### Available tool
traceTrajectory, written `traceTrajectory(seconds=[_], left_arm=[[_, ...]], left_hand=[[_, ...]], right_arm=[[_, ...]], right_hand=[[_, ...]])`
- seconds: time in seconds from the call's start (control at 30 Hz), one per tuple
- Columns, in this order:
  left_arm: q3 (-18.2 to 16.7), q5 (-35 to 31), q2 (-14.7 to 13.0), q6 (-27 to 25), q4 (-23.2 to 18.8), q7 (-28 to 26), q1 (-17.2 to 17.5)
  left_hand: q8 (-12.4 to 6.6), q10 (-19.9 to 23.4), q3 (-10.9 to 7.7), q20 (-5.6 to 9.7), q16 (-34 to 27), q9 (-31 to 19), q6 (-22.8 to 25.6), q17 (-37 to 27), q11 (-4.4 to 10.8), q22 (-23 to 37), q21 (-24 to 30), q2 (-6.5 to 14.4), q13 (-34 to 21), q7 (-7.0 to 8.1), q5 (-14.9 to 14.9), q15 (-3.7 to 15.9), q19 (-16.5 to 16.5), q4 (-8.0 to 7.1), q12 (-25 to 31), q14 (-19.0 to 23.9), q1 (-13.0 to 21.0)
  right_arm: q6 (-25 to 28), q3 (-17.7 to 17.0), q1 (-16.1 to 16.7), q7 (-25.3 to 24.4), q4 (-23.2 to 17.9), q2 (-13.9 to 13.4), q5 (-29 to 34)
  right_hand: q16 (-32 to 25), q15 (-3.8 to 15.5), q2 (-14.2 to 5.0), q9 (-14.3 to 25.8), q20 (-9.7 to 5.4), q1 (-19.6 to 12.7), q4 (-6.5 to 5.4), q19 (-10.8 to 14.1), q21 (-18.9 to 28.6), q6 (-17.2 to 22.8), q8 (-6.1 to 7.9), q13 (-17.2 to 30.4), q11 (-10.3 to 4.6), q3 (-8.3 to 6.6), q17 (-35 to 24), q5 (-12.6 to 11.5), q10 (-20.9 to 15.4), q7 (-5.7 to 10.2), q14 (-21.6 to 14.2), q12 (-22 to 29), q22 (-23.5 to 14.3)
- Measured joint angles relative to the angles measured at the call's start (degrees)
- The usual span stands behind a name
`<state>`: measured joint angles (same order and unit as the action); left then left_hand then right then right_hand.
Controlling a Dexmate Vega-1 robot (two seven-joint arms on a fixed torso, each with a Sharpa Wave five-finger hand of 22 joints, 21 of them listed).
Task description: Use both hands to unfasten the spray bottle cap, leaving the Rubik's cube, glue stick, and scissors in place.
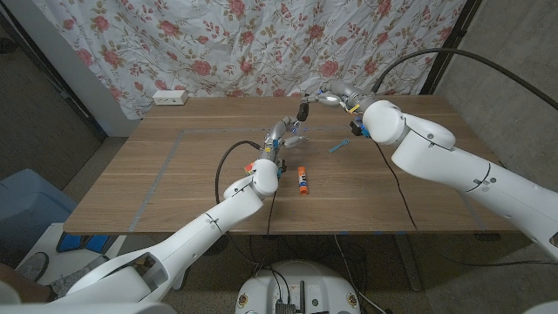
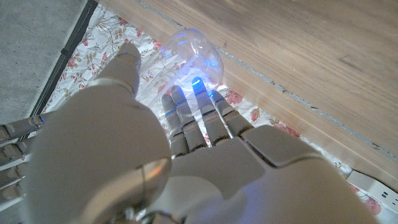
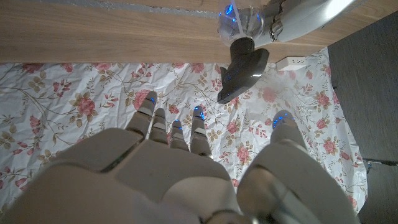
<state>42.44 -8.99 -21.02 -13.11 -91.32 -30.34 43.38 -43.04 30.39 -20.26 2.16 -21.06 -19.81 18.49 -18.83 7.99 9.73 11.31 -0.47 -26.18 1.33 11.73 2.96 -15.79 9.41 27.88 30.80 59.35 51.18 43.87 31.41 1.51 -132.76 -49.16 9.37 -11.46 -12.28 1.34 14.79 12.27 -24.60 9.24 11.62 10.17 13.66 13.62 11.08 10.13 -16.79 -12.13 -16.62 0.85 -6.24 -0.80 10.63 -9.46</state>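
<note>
Spray bottle (image 1: 295, 133) stands clasped in my left hand (image 1: 281, 133) beyond the glue stick (image 1: 302, 180), my right hand (image 1: 327, 94) spread empty above it.

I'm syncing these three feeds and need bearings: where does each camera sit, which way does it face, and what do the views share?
Head view: on the robot's head, looking down the table; both arms show, left hand on the spray bottle.
Left wrist view: behind the left hand, facing the clear bottle.
Right wrist view: behind the right hand, facing the bottle's black cap.
Shared: the bottle and floral curtain.
</note>
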Motion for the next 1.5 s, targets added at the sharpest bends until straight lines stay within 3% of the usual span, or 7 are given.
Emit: traceTrajectory(seconds=[0.97,1.07,1.5], left_arm=[[0.86,-1.07,-0.37,-2.06,-1.83,-0.02,0.55],[0.87,-1.19,-0.49,-2.17,-2.02,-0.01,0.69],[0.87,-1.19,-0.68,-1.38,-1.93,0.4,0.88]], left_hand=[[-0.63,0.0,0.19,0.0,0.38,0.01,-0.1,0.49,0.0,0.0,0.0,0.52,-0.27,0.12,0.4,-0.1,0.0,0.18,0.13,0.11,-0.52],[-0.82,0.0,0.19,0.0,0.38,0.01,-0.2,0.49,0.0,0.0,0.0,0.52,-0.26,0.21,0.4,-0.1,0.0,0.18,0.13,0.11,-0.52],[-1.12,0.0,0.25,0.0,0.87,0.01,-0.15,0.5,0.0,0.0,0.0,0.52,-0.25,0.17,0.4,0.0,0.0,0.24,0.13,0.63,-0.52]], right_arm=[[8.52,8.41,-6.04,3.44,0.64,2.6,5.19],[9.34,10.0,-6.93,3.44,0.62,2.98,5.66],[12.66,13.75,-9.83,3.86,0.52,3.45,7.08]], right_hand=[[0.0,0.0,0.32,0.26,-0.4,-0.31,0.23,-0.39,0.0,-1.0,-0.15,-0.02,-0.11,-0.56,0.01,-0.56,0.91,-0.4,0.6,0.0,0.0],[0.0,0.0,1.12,0.26,-0.4,-1.13,0.31,-0.39,0.0,-1.0,-0.15,-0.02,-0.11,-0.64,0.01,-0.56,0.91,-0.4,0.6,0.0,0.01],[0.0,0.0,-0.13,0.53,-0.4,-2.38,0.49,-0.39,0.0,-1.0,-0.15,-0.02,-0.11,-1.42,0.01,-1.01,0.9,-0.4,0.6,0.0,0.01]])
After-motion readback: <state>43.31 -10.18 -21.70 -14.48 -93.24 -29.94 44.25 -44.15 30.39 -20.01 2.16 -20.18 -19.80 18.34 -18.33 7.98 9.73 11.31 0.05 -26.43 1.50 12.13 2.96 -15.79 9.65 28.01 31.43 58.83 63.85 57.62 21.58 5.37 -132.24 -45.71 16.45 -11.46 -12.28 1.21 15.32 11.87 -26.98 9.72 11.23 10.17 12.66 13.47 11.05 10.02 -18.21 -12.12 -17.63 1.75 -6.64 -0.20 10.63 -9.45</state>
